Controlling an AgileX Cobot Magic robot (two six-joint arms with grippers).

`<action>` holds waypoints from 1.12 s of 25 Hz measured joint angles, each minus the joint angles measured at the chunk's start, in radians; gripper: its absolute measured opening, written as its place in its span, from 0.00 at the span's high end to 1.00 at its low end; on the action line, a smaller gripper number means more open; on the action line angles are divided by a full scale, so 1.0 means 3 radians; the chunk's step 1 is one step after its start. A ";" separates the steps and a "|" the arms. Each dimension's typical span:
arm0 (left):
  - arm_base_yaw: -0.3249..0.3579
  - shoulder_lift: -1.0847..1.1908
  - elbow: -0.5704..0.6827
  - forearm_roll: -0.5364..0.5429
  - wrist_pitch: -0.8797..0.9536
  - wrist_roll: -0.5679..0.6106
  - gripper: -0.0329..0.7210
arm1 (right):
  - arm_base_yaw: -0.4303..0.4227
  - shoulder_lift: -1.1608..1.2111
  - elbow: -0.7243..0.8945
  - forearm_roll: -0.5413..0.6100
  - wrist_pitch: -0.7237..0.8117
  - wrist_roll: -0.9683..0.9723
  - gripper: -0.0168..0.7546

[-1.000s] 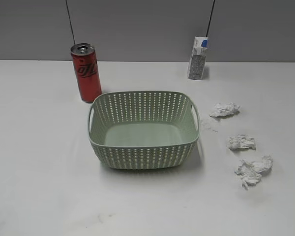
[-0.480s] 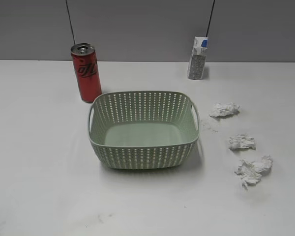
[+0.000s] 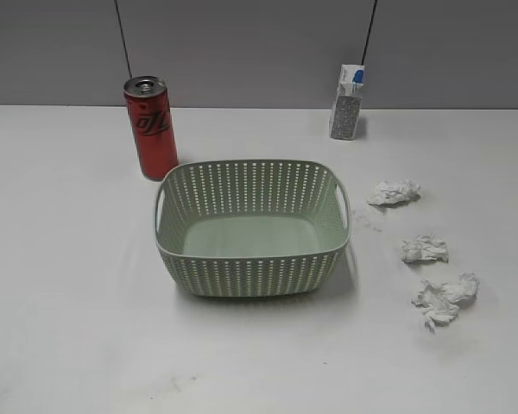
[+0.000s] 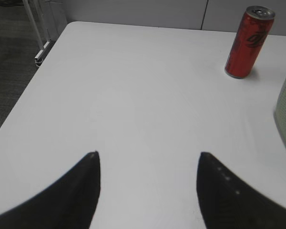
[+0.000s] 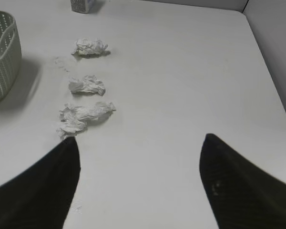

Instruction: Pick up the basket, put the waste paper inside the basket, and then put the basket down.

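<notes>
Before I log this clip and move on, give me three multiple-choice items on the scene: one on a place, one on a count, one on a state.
1. Where does the red soda can stand?
A. Behind the basket's left corner
B. Inside the basket
C. Beside the paper wads

2. How many waste paper wads lie on the table?
A. One
B. Three
C. Five

3. What does the sage-green basket hold?
A. The carton
B. One wad
C. Nothing

Answers: 1 A, the can stands upright on the table behind that corner. 2 B, three wads line up right of the basket. 3 C, its floor shows bare.
</notes>
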 joint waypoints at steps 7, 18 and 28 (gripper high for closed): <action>0.0000 0.0000 0.0000 -0.0001 0.0000 0.0000 0.32 | 0.0000 0.0304 0.0000 -0.0004 -0.0003 0.0000 0.21; 0.0000 0.0000 0.0000 -0.0001 0.0000 0.0000 0.32 | 0.0000 0.1266 -0.0083 0.0064 -0.0131 -0.0070 0.21; 0.0000 0.0000 0.0000 -0.0004 -0.0022 0.0000 0.32 | 0.0000 0.1014 -0.0102 0.0170 -0.0146 -0.0073 0.21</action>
